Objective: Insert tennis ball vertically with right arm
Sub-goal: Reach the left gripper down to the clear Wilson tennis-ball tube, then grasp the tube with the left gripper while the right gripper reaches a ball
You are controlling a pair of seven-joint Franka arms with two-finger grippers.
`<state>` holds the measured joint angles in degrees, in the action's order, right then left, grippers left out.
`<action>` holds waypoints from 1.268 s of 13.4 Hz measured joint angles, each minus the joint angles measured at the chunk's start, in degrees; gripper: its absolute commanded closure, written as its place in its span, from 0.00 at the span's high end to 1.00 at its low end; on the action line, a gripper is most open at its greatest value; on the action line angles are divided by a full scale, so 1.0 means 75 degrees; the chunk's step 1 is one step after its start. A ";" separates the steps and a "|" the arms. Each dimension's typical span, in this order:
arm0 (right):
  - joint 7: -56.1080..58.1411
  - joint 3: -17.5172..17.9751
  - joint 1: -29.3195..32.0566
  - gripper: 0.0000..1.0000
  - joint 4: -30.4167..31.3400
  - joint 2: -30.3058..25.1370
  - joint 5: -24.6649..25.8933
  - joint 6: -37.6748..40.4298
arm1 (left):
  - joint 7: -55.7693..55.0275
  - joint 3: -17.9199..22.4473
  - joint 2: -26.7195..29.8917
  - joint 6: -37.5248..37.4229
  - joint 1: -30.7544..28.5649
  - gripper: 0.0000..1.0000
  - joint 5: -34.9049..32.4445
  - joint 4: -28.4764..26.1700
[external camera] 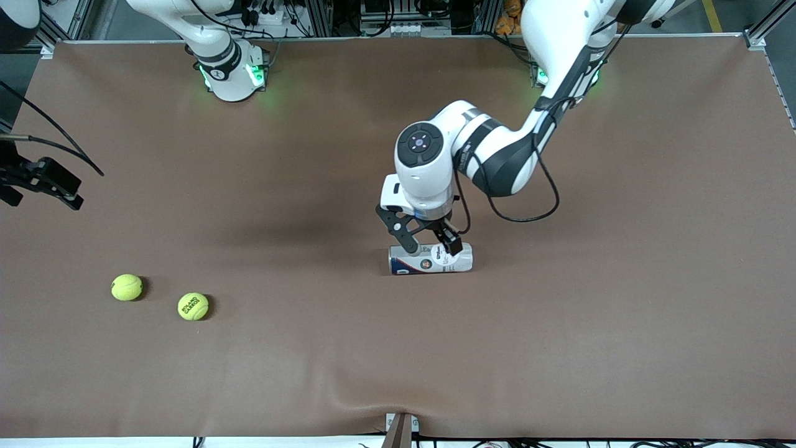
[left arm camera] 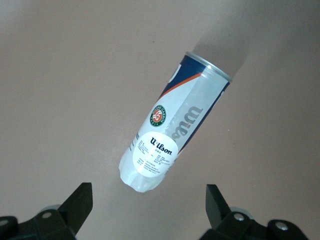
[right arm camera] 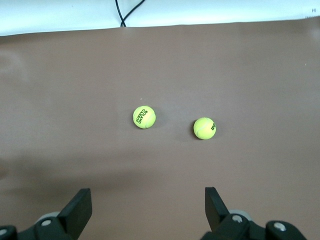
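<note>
Where two tennis balls [external camera: 127, 287] lie apart, left pincer [external camera: 428, 244] over can [external camera: 430, 259].

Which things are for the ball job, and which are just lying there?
For the job: two tennis balls, the ball can lying on its side, the open left tool over it, the open right tool above the balls.

Just lying there: nothing else on the brown table.

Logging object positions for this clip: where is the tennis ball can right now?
The tennis ball can lies on its side near the table's middle, directly under the open left gripper, with both tennis balls toward the right arm's end.
</note>
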<state>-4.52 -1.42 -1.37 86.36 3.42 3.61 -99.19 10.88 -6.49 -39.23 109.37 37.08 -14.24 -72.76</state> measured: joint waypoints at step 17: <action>-0.0172 -0.0066 0.0144 1.00 0.0174 0.1920 -0.0908 -0.1029 | 0.3106 0.0888 -0.1016 0.0959 0.1107 1.00 -0.0638 0.0125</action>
<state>-5.81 -1.91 -0.29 87.66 17.82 -3.19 -106.91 34.17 0.17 -46.85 116.57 45.38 -19.02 -71.83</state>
